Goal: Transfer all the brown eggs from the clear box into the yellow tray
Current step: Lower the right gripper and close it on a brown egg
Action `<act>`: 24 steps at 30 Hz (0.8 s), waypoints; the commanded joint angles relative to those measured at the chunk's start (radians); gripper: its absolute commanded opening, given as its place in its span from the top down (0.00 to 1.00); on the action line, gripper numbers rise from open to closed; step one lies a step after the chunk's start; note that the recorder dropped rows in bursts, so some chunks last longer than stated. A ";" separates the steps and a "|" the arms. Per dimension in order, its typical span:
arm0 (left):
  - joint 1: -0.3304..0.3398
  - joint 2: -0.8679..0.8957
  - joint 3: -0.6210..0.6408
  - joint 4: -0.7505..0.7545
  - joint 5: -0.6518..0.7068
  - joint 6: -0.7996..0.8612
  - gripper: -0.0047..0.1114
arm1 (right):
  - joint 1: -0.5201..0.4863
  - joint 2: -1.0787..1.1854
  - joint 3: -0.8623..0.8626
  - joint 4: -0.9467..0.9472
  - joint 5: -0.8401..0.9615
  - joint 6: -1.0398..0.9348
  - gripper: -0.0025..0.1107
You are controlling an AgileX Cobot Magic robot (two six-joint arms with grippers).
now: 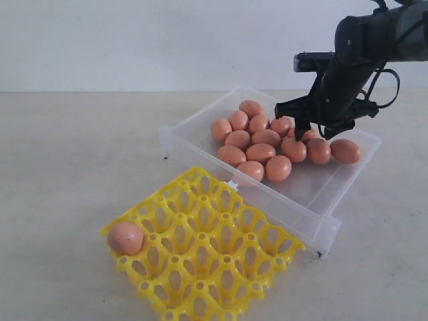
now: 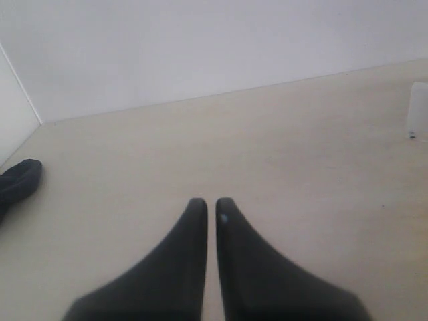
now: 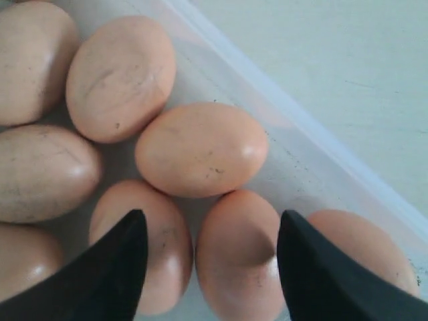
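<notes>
**Right claw wide over the egg pile, one egg in the tray**

The right claw [image 1: 315, 131] hangs over the far right part of the clear box [image 1: 294, 207]. Its jaws are spread wide and hold nothing. It sits just above the brown eggs [image 1: 260, 152], which lie clustered in the far half of the box, most of them touching a neighbour. That makes roughly fourteen eggs in the box, though one or two are partly hidden behind the claw. The near part of the box floor is bare.

In the right wrist view, the right claw [image 3: 210, 221] has its two dark fingertips [image 3: 127, 247] on either side of one egg [image 3: 237, 254] that lies below them. Whether they touch it is not clear. More brown eggs [image 3: 200, 148] are packed around it, and the last one lies against the clear box wall [image 3: 301, 127]. The counter [image 3: 348, 53] shows beyond the wall.

The yellow tray [image 1: 223, 218] lies on the counter [image 1: 67, 167] just in front of the box, its far corner almost at the box's front wall. A lone egg [image 1: 126, 237] sits in the tray's left corner cup.

The left arm does not show in the exterior view. In the left wrist view, the left claw [image 2: 208, 204] has its jaws nearly together, with only a thin slit between them and nothing in it. It is above bare counter [image 2: 301, 147]. A dark rounded shape [image 2: 20, 182] lies at the picture's edge, and I cannot tell what it is.
</notes>
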 commanded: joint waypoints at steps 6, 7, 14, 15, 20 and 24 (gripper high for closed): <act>0.001 -0.003 0.003 0.001 0.000 -0.008 0.92 | -0.001 0.039 0.000 -0.029 0.069 0.002 0.53; 0.001 -0.003 0.003 0.001 0.000 -0.008 0.92 | -0.001 0.037 0.000 -0.032 0.069 0.002 0.53; 0.001 -0.003 0.003 0.001 0.000 -0.008 0.92 | -0.001 0.037 0.000 -0.027 0.074 0.001 0.56; 0.001 -0.003 0.003 0.001 0.000 -0.008 0.92 | -0.001 0.037 0.000 -0.027 0.074 -0.009 0.70; 0.001 -0.003 0.003 0.001 0.000 -0.008 0.92 | -0.001 0.035 0.000 -0.027 0.077 -0.080 0.98; 0.001 -0.003 0.003 0.001 0.000 -0.008 0.92 | -0.001 -0.035 0.000 0.008 0.070 -0.173 0.98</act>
